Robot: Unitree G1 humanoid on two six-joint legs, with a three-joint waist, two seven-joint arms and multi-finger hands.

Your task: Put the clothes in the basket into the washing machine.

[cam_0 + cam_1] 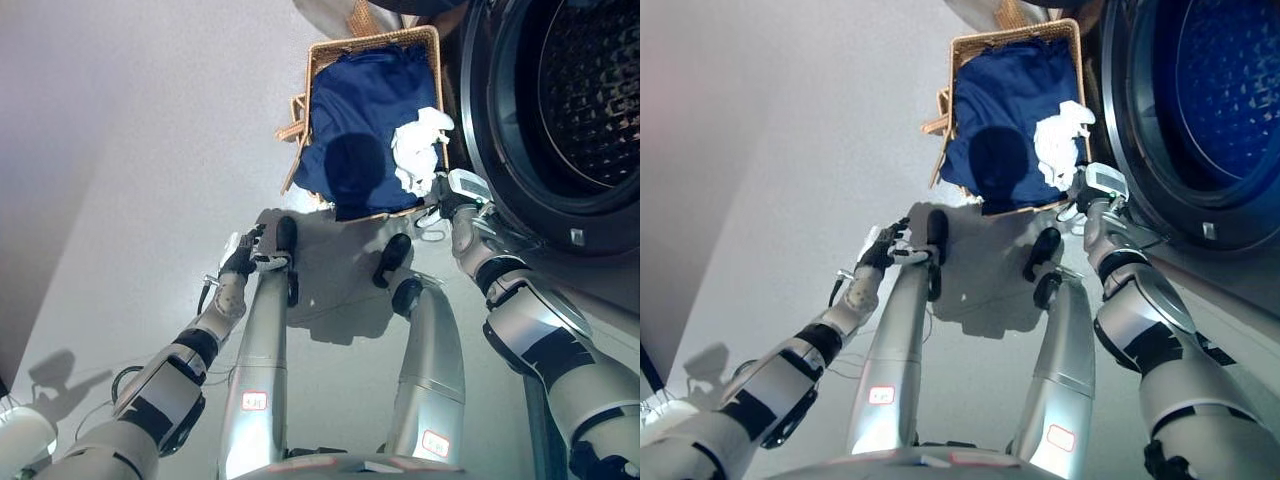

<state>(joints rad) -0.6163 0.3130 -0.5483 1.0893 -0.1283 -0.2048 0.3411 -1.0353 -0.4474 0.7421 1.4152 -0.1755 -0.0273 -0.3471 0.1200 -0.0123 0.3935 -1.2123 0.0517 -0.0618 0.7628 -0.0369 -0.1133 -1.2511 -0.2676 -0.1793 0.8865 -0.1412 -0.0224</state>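
Note:
A wicker basket (322, 48) stands on the floor just left of the washing machine (500, 150), whose round drum opening (595, 90) faces the basket. A dark blue garment (365, 95) fills the basket, and a crumpled white cloth (418, 148) lies on it at the side nearest the machine. My right hand (441, 203) is at the basket's near corner, just below the white cloth; its grip is hidden. My left hand (242, 256) hangs low over the floor, well short of the basket, fingers relaxed and holding nothing.
Pale grey floor (150, 150) spreads to the left of the basket. A white rounded object (20, 437) sits at the lower left corner. Another wicker piece (362, 17) shows beyond the basket's far rim.

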